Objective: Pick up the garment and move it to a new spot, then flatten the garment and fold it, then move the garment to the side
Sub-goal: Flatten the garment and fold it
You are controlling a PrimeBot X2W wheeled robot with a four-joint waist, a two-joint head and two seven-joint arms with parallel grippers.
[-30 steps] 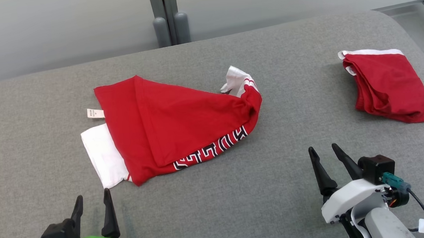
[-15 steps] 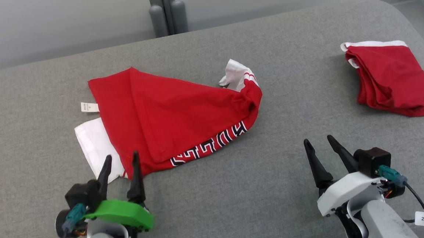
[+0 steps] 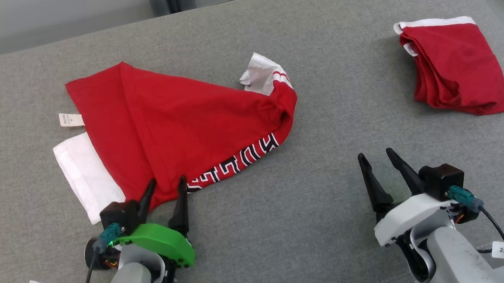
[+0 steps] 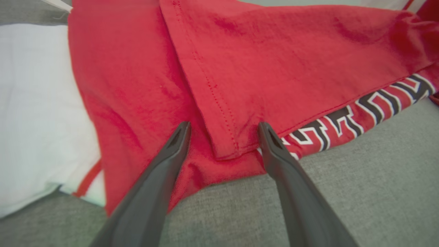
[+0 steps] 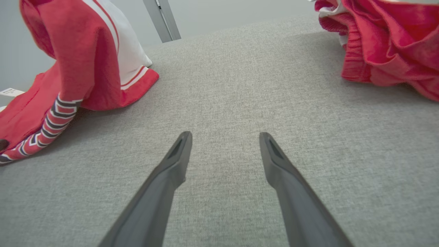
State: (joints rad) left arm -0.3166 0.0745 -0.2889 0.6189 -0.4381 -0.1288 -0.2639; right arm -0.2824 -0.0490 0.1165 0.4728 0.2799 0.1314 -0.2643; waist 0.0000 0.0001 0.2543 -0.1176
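1. At the near left of the counter (image 3: 308, 208), the left hand (image 3: 167, 180) is spread wide and holds nothing. Its fingertips sit over the near edge of the red garment (image 3: 180, 119). That garment lies rumpled left of centre, with a white panel (image 3: 83, 169) sticking out on its left.
2. The step in hand looks like the first pick-up. To do it well, the left hand should sink until both fingers press into cloth. It should then pinch every layer at that corner, so the garment lifts as one piece rather than peeling open.
3. The left wrist view adds what the head view hides. A stitched hem corner of the top fold lies right between the fingers, with a lower layer and the lettered band (image 4: 360, 106) beneath it.
4. Further right, the right hand (image 3: 375, 153) is also fully open and empty. It hangs over bare counter, well apart from the garment.
5. The right wrist view shows the garment's right end standing up in a bunch, which looks flat from the head. That bunch probably suits a second grip.
6. At the far right lies a second red piece (image 3: 458, 72), folded; the new spot should stay clear of it.
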